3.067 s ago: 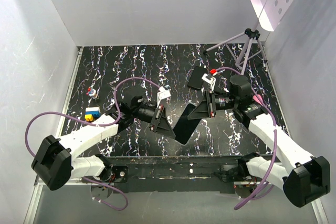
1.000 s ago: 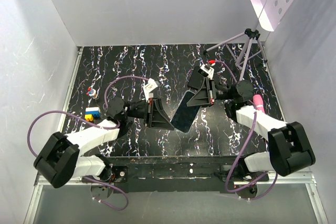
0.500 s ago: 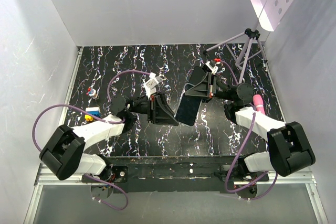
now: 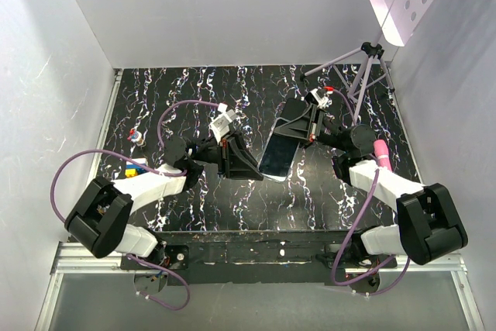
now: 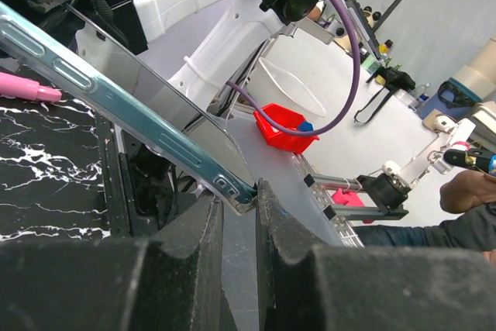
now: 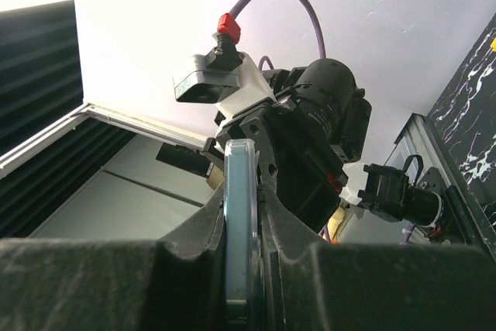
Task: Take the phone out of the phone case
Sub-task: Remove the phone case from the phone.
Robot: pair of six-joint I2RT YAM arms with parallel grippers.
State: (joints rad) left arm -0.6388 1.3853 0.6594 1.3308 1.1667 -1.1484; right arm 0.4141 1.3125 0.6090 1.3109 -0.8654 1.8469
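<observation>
Status entry. The phone [image 4: 277,156] is off the worktop [image 4: 194,91]. It is held tilted in the air at the centre of the top view, between the two arms.

Left claw [image 5: 239,208]: nearly closed, pinching the phone's lower corner. In the left wrist view the corner sits right between the fingers, and the slab runs off to the upper left of that frame. Its side wall looks pale teal, with long button slots.

Right claw [image 6: 242,226]: likewise nearly closed, clamped on the opposite end. In the right wrist view we see the slab edge-on, upright between the fingers.

Case: we cannot make out a separate shell, on or off the phone. The teal rim may be the phone's own edge or a cover's wall; the views are too oblique to say. No loose shell hangs from either claw. A dark flat thing [image 4: 291,108] lies on the worktop just beyond the right claw, toward the top of the frame; we cannot tell what it is.

Judgement: the pick-up and two-armed grip are done. Separation does not look done, since both claws hold what reads as one slab. What is left is to work phone and case apart until the two are plainly separate.
</observation>
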